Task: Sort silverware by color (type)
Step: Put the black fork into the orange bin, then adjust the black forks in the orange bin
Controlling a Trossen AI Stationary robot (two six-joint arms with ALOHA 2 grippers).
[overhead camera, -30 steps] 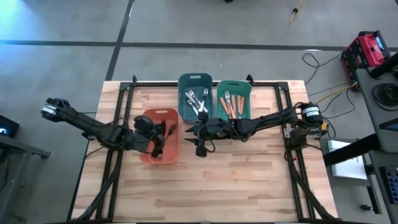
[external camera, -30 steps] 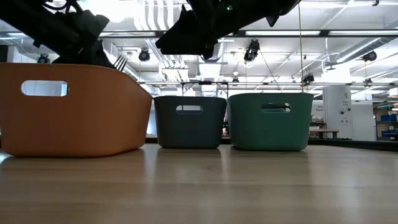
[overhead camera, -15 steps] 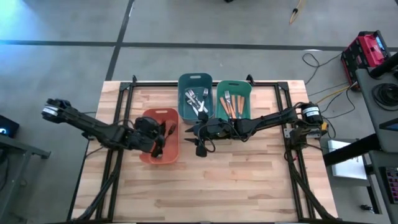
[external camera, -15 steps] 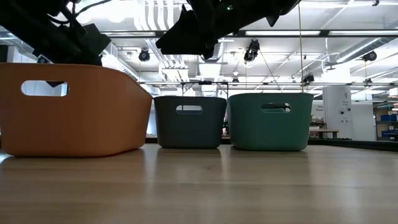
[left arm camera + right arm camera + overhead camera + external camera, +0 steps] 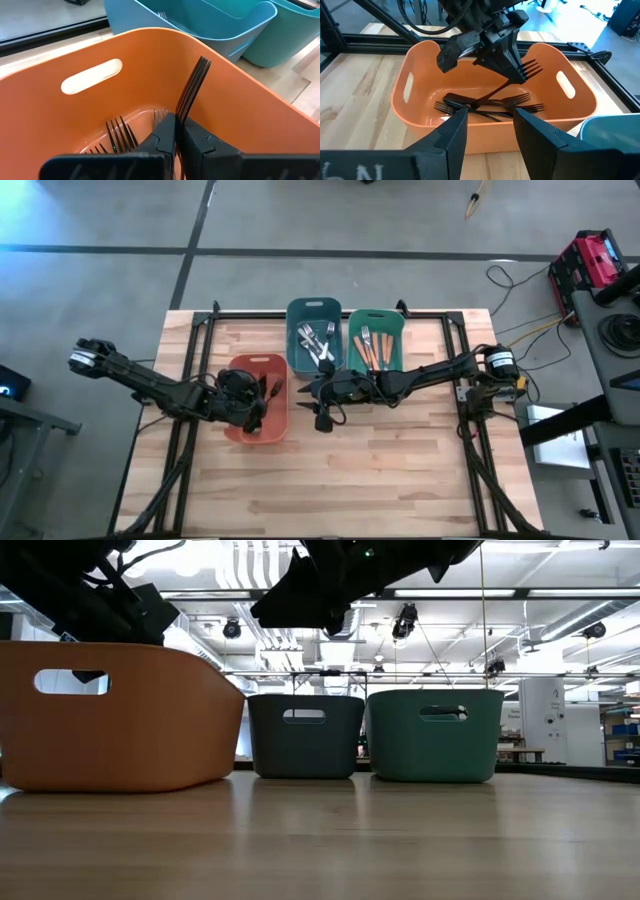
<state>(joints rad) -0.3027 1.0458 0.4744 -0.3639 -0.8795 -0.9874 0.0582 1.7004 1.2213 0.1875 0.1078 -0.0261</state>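
Butcher-block planks make up the surface [image 5: 380, 460], pale wood framed by black rails, standing on a grey concrete floor [image 5: 300, 220] with dark seams; a red case [image 5: 590, 262] and loose cables lie off to one side. From table height the room behind is a workshop hall with white ceiling ducts and strip lights. Three bins stand toward the back of the surface: a salmon bin [image 5: 258, 398], a blue bin [image 5: 314, 332] and a green bin [image 5: 375, 340], the blue and green ones side by side, the salmon one nearer the front. The silverware is sorted into them: shiny silver forks [image 5: 318, 340] lie in a loose heap in the blue bin, orange-handled pieces [image 5: 371, 350] lie roughly parallel in the green bin, and dark bronze-brown forks [image 5: 490, 106] lie crossed on the floor of the salmon bin. The left end effector [image 5: 512, 67] hangs over the salmon bin, inside its rim, pinched tight on one more dark fork [image 5: 192, 87], which tilts up from the fingers with its slim tines pointing away, above the forks already lying below. The right end effector [image 5: 490, 132] hovers just beside the salmon bin, between it and the blue bin, its fingers partly open and holding nothing.
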